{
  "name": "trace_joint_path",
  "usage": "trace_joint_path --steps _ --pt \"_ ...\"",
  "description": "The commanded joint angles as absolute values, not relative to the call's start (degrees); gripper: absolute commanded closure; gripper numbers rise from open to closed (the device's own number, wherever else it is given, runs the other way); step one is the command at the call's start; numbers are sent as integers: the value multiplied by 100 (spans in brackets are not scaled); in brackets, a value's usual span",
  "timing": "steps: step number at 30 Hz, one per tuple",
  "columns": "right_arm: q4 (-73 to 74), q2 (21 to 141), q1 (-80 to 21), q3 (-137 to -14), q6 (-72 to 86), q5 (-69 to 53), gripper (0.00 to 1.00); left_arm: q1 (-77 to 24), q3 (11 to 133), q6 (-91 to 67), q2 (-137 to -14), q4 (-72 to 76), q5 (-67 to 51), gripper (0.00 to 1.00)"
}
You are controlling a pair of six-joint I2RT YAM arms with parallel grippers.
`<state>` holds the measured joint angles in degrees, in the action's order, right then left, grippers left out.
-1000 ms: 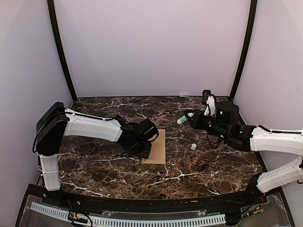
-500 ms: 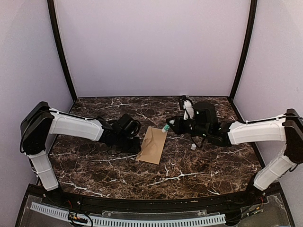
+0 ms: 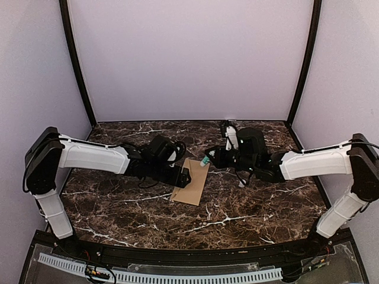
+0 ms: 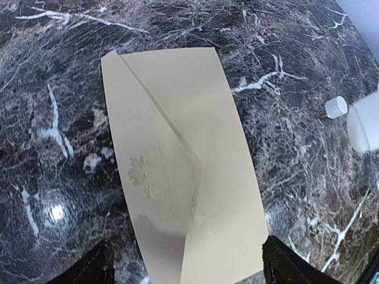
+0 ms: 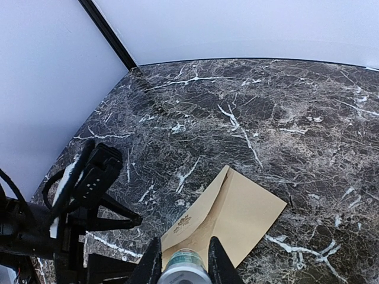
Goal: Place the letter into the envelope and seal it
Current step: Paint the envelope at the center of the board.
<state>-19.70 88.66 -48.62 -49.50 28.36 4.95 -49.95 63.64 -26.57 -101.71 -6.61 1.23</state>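
Observation:
The tan envelope [image 3: 192,182] lies flat on the marble table [image 3: 254,207], its pointed flap with a leaf emblem [image 4: 138,171] folded over the body and slightly lifted along its edge. My left gripper [image 3: 182,176] hovers open over the envelope's left end, and in the left wrist view the envelope [image 4: 195,148] spans the gap between its fingertips [image 4: 99,267]. My right gripper [image 5: 184,263] is shut on a white glue bottle [image 5: 185,269] with a green band [image 3: 205,160], held at the envelope's [image 5: 243,216] far edge near the flap. The letter is out of view.
A small white cap [image 3: 241,183] stands on the table right of the envelope, also seen as a cap [image 4: 336,106] in the left wrist view. Lilac walls and black corner posts [image 3: 76,65] close in the back and sides.
The left gripper opened wide and rose over the envelope. The right arm swung left, carrying the bottle to the envelope's far edge. The envelope turned slightly.

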Motion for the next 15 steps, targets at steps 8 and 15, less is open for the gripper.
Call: trace_joint_path --steps 8,15 --pt "-2241 8736 -4878 -4905 2984 621 100 -5339 7218 -1919 -10847 -1503 1659 22" --pt "-2245 8775 -4878 -4935 2980 615 100 -5523 7401 -1664 -11166 -1709 2128 32"
